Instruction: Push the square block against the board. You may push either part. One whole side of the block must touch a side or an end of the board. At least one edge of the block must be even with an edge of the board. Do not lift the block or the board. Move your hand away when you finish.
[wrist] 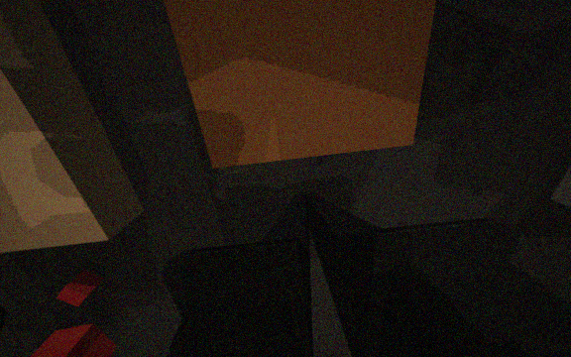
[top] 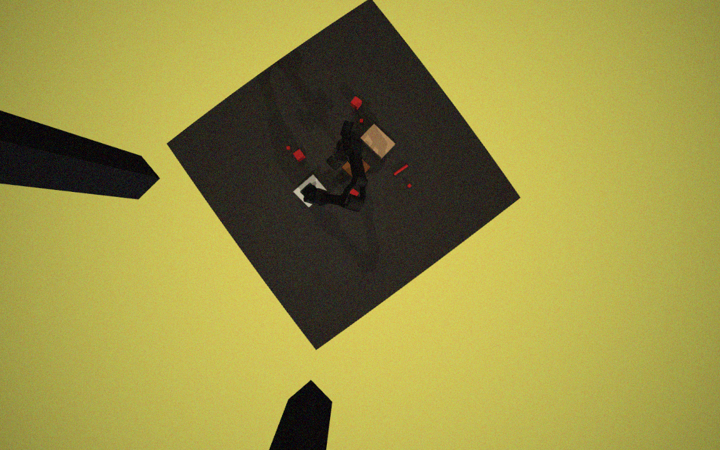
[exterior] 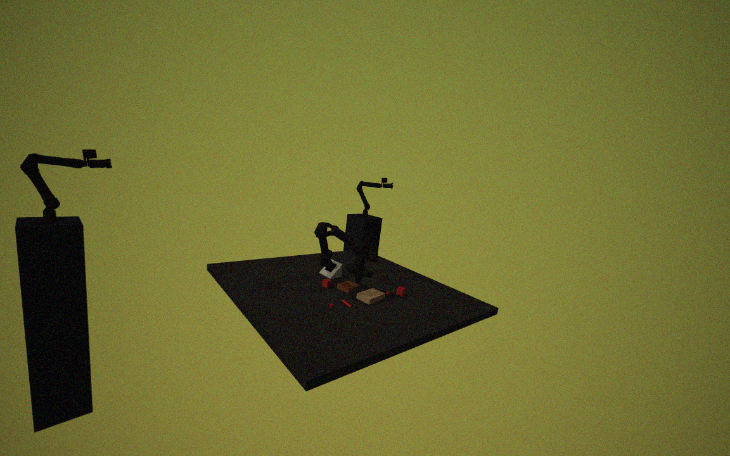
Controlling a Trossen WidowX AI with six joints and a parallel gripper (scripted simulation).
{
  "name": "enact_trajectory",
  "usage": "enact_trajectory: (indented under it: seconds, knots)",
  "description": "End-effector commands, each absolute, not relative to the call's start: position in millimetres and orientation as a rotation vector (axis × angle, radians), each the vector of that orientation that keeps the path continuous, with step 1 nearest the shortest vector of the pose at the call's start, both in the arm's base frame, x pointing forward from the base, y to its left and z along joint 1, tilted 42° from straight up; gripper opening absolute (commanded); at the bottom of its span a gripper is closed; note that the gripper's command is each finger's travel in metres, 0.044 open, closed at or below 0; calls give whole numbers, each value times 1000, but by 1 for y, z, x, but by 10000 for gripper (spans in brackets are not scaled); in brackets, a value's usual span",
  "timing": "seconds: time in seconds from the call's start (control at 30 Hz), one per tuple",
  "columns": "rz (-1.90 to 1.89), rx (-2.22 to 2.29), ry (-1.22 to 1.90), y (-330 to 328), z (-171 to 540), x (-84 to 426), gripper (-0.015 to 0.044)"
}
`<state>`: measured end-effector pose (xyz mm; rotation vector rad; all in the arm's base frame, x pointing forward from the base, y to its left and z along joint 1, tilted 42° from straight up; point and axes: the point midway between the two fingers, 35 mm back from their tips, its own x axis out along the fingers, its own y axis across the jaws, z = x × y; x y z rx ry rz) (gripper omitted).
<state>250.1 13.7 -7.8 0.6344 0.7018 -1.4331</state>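
Observation:
The square block, orange-brown [top: 347, 167] [exterior: 348, 287] [wrist: 310, 114], lies flat, partly covered by my arm in the top view. The larger tan board [top: 378, 140] [exterior: 370, 295] [wrist: 3, 198] lies flat beyond it, to its left in the wrist view. A gap separates them, and their nearer edges look about parallel in the wrist view. My gripper [top: 334, 162] [exterior: 359, 280] [wrist: 303, 198] points down, shut and empty, just short of the block's near side in the wrist view. I cannot tell whether the tips touch the block.
Red cubes [top: 355, 102] [exterior: 400, 291] [exterior: 326, 282] stand around the parts, one partly under my arm. Small red pieces [top: 360, 120] [top: 409, 185] and a red bar [top: 401, 169] [exterior: 346, 303] lie near the board. My arm's white base [top: 300, 191] [exterior: 331, 273] stands on the dark table [top: 435, 195].

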Motion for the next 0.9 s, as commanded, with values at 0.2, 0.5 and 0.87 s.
enact_trajectory:
  seconds: [0.2, 0.5, 0.87]
  knots:
    - [-1447, 614, 704, 1, -18, 246, 0]
    - [-1447, 614, 704, -6, -12, 247, 0]
    - [-1447, 613, 704, -14, -5, 248, 0]
